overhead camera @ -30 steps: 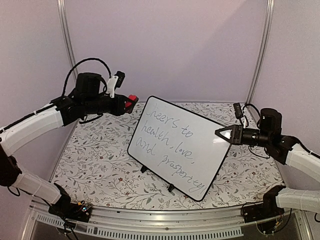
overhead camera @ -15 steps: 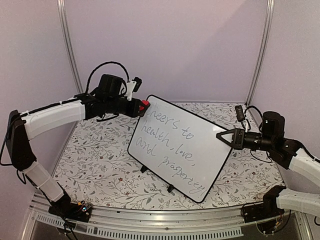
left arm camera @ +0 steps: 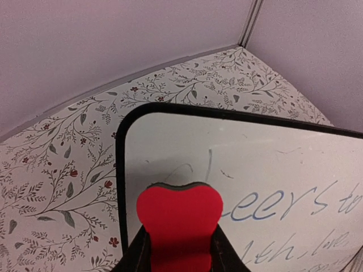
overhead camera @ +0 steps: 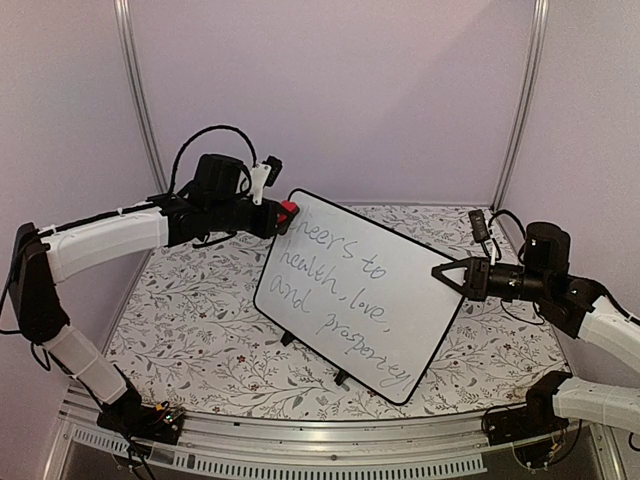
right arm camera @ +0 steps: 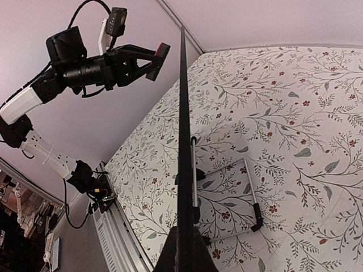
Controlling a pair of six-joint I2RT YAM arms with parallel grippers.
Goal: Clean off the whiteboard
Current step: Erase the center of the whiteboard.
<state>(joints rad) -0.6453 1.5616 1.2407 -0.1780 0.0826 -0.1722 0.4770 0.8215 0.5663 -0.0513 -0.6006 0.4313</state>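
The whiteboard [overhead camera: 360, 292] stands tilted on its feet mid-table, with dark cursive handwriting across it. In the left wrist view the whiteboard [left arm camera: 272, 164] shows its top left corner and the word "cheers". My left gripper [overhead camera: 283, 217] is shut on a red eraser [left arm camera: 179, 218], which is pressed against the board's top left corner over the first letter. My right gripper [overhead camera: 445, 270] is shut on the board's right edge. In the right wrist view the whiteboard [right arm camera: 184, 130] shows edge-on as a thin black line running up from my jaws.
The table carries a floral cloth [overhead camera: 190, 320]. The board's wire stand with black feet [right arm camera: 249, 187] rests on the cloth behind it. Pale walls and metal corner posts [overhead camera: 137, 90] close the back and sides. A metal rail [overhead camera: 300, 450] runs along the near edge.
My left arm swung right with the red eraser, from left of the board to its top left corner, where the eraser now touches. My right gripper stayed on the board's edge.
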